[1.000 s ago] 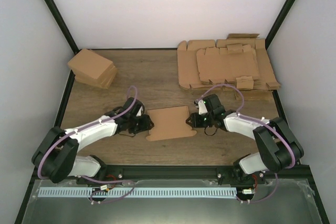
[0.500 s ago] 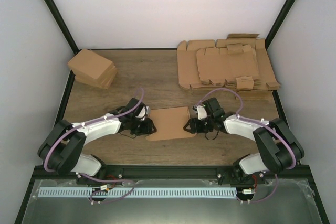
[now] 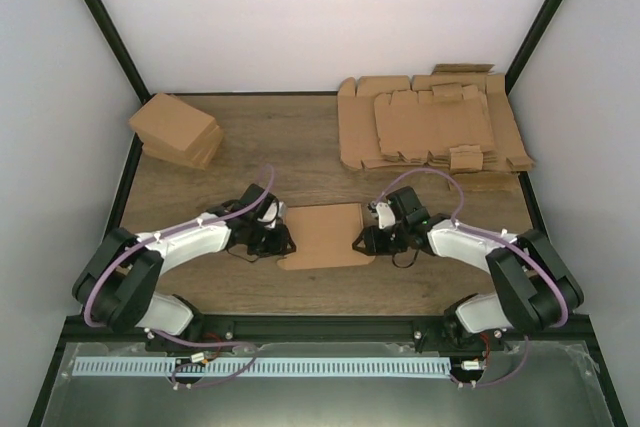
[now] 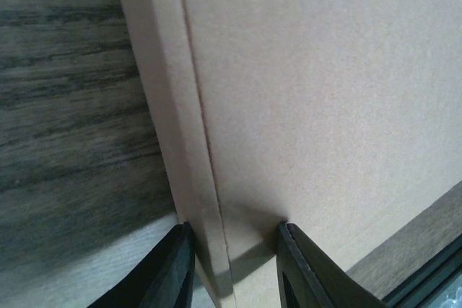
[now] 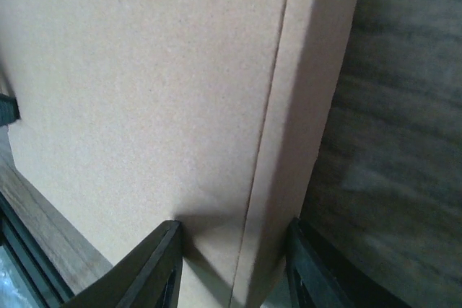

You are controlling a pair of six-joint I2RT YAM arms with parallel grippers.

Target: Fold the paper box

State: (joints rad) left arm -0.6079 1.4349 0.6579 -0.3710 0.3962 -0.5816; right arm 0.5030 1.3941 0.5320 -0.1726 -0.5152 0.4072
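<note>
Right, lower middle of the frame: the paper box point(image 3: 322, 235) lies flat on the surface point(image 3: 300, 162). The left gripper point(image 3: 274, 239) is at its left edge and the right gripper point(image 3: 365, 240) at its right, both jaws part-open astride a side-flap crease, clamping the cardboard there. Side walls first, I'd say: each flap wants lifting along its crease. Further back, closed cartons point(image 3: 178, 129) upper left, contents hidden; flat cardboard sheets point(image 3: 430, 127) upper right.

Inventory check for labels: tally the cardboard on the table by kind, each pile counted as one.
Flat brown cardboard die-cut piece, centre: 1
Pile of flat brown cardboard sheets, back right: 1
Pile of compact brown cartons, back left: 1
Total: 3
</note>
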